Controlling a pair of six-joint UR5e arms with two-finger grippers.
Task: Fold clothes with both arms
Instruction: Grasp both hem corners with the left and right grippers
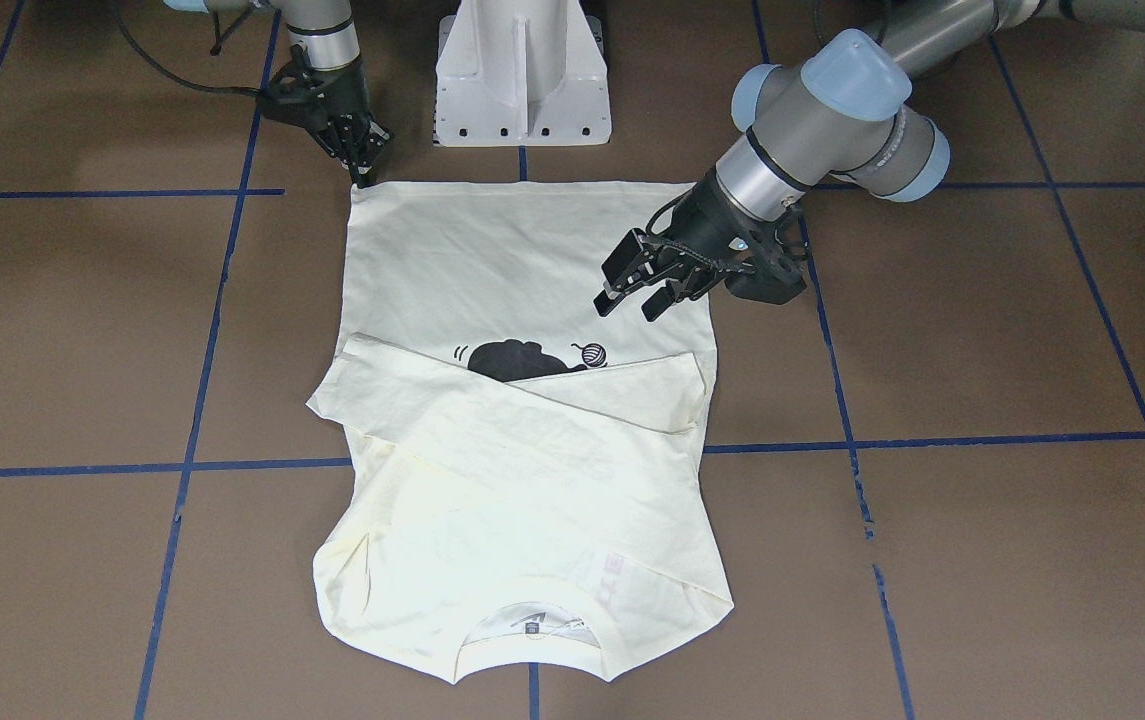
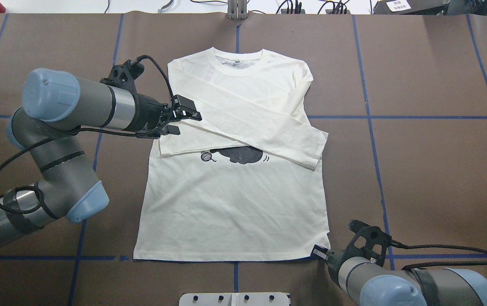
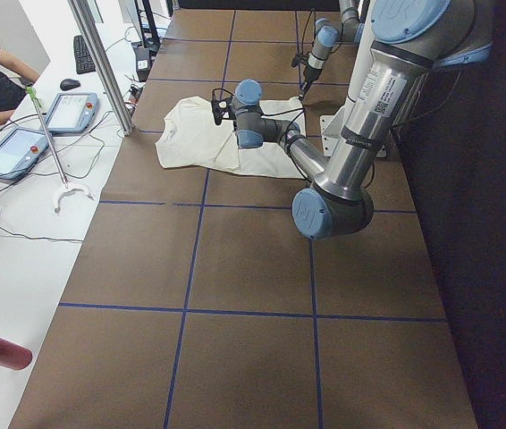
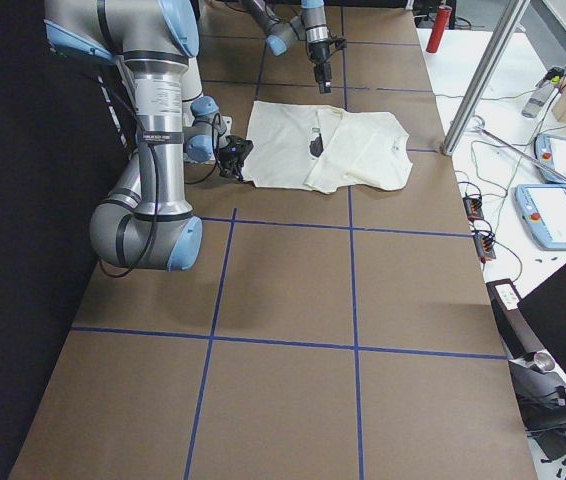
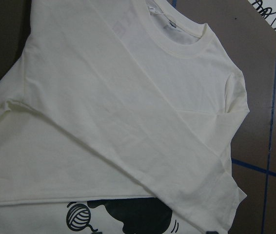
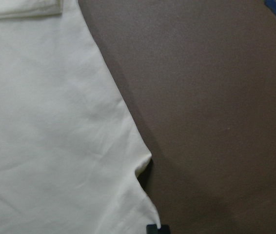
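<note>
Left fingers [image 2: 191,114] hang spread and empty over the T-shirt [image 2: 234,212], its folded sleeve edge beneath them. The right fingers [image 2: 319,251] sit at its hem corner, and I can't tell their grip. Lifting that corner alone would likely drag the hem askew and spill the crossed sleeves open.

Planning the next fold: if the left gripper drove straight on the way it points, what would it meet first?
Probably the sleeve folded across the T-shirt: the left gripper, jaws open, points obliquely at it. Depth is unclear.
</note>
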